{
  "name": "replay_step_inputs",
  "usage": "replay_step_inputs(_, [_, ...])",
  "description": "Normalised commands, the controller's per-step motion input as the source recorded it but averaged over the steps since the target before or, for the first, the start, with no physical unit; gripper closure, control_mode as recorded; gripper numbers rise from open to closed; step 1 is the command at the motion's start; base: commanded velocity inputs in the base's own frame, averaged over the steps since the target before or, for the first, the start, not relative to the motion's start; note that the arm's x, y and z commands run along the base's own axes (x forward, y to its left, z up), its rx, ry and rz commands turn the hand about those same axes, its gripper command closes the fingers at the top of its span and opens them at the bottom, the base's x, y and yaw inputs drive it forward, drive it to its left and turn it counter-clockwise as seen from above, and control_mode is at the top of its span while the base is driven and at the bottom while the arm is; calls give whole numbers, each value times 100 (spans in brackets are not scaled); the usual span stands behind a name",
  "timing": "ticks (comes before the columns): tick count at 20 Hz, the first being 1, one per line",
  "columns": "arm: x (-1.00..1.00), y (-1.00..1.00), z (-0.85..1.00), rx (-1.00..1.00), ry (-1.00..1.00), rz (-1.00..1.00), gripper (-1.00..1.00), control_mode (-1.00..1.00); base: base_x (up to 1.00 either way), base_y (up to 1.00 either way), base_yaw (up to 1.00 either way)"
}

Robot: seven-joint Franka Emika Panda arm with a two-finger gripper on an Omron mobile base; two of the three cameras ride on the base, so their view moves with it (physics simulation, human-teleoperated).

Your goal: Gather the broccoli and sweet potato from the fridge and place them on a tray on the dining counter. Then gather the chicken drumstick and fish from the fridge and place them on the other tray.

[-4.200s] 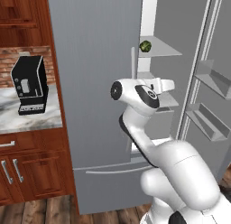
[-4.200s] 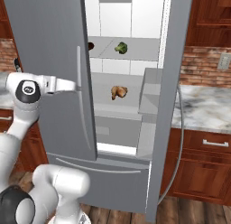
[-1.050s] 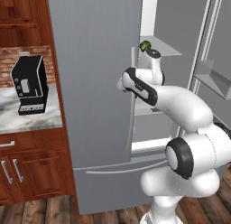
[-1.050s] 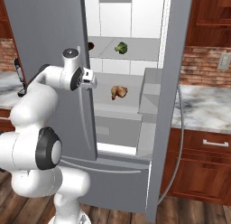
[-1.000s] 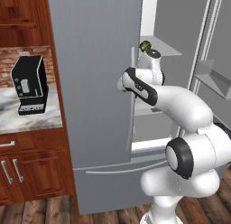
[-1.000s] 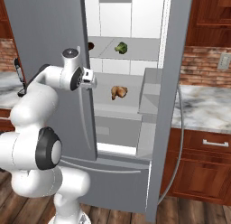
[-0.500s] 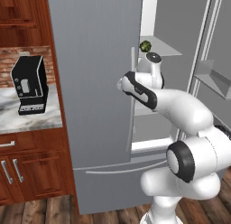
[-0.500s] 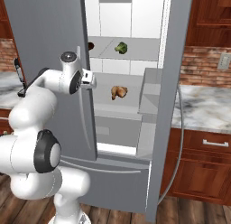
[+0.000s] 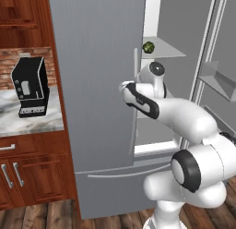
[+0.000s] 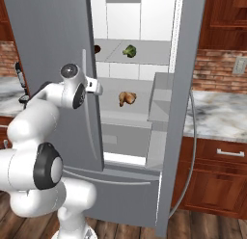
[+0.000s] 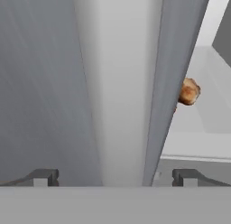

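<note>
The fridge's right door (image 10: 181, 88) stands open and its left door (image 10: 48, 64) is shut. Broccoli (image 10: 128, 51) lies on the upper shelf and shows as a green ball (image 9: 148, 47) in the left base view. A chicken drumstick (image 10: 127, 98) lies on the shelf below and peeks past the door edge (image 11: 188, 91) in the hand view. A dark brown lump (image 10: 96, 48) sits left of the broccoli; I cannot tell if it is the sweet potato. My gripper (image 10: 98, 87) (image 11: 115, 178) is open, its fingertips either side of the left door's handle (image 11: 119, 83). Fish and trays are out of view.
A black coffee machine (image 9: 30, 87) stands on the marble counter (image 9: 27, 122) left of the fridge. The open right door carries shelf bins (image 10: 161, 100). Another marble counter (image 10: 217, 117) over wood cabinets lies to the right. The freezer drawer (image 10: 120, 190) is below.
The arm swung from in front of the fridge to the left door's inner edge; over the last second the hand sank a little there. The jaws stayed open.
</note>
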Motion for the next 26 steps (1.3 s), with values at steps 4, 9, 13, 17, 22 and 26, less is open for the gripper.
replay_step_inputs(4, [53,13,-8,0,-1,-5,-100,-100,0,0,0])
replay_step_inputs(9, [57,4,-9,0,0,-3,100,-100,0,0,0])
replay_step_inputs(13, [51,0,-12,2,0,0,100,-100,0,0,0])
replay_step_inputs(17, [49,0,-15,1,0,0,100,-100,0,0,0])
replay_step_inputs(22, [76,0,-28,1,0,0,100,-100,0,0,0])
replay_step_inputs(26, [100,-5,-69,0,0,0,100,-100,0,0,0])
